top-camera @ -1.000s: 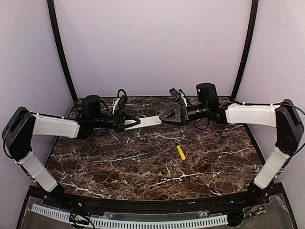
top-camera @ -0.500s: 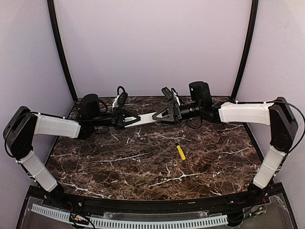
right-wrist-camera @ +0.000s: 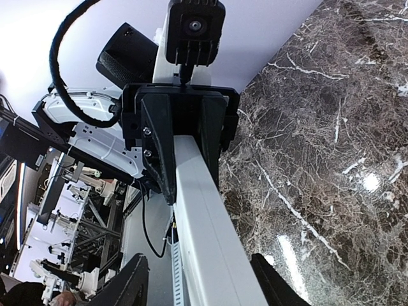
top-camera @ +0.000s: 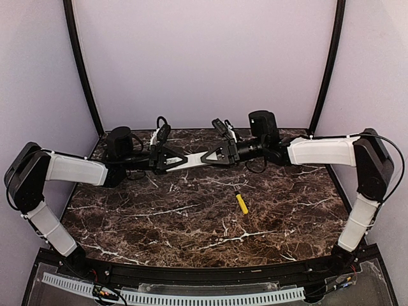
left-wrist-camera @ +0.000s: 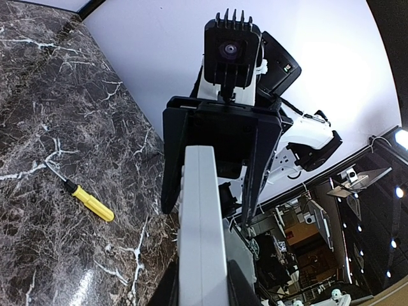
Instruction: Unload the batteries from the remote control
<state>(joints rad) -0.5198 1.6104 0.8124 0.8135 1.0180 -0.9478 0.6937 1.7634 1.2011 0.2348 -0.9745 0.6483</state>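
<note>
We see both arms stretched out low and level towards each other along the far side of the table (top-camera: pixel 191 223). The left arm (top-camera: pixel 73 169) reaches in from the left and the right arm (top-camera: pixel 319 152) from the right, so their wrists nearly meet at the middle.

The left pincer (top-camera: pixel 185 160) is clenched on one end of the remote control (top-camera: pixel 195 160). From the right wrist camera we see its two black fingers (right-wrist-camera: pixel 156 146) pressed against the long sides of the white bar. The bar lies roughly level in the air, clear of the table top, and bridges the short gap between the two pincers.

The right pincer (top-camera: pixel 204 157) has the other end of the remote control between its fingers (left-wrist-camera: pixel 171 172). From the left wrist camera we see them standing on either side of the bar, with a dark gap showing beside it, so the jaws are parted around it rather than clamped.

A yellow screwdriver (top-camera: pixel 241 203) with a thin metal shaft lies flat on the table, nearer to us and to the right, well apart from both pincers.
</note>
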